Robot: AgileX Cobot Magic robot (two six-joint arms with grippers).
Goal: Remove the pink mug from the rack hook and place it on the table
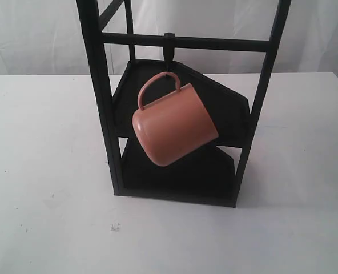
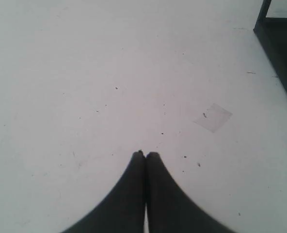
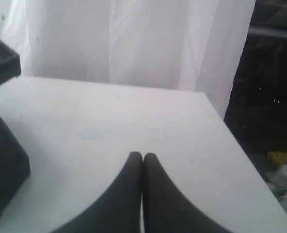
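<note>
The pink mug (image 1: 174, 124) hangs tilted by its loop handle from the rack hook (image 1: 168, 57), which is clamped to the top crossbar of the rack (image 1: 103, 108). The rack stands in the middle of the table (image 1: 43, 171). Neither gripper shows in the exterior view. In the left wrist view my left gripper (image 2: 145, 154) is shut and empty above bare table, with a corner of the rack (image 2: 279, 43) off to one side. My right gripper (image 3: 142, 155) is also shut with nothing in it, over the table (image 3: 134, 121) near its edge.
A small white scrap (image 1: 115, 227) lies on the table in front of the rack. A clear bit of tape (image 2: 212, 117) sticks to the table near the left gripper. White curtain (image 3: 134, 39) hangs behind the table; a dark drop (image 3: 269, 97) lies past its edge.
</note>
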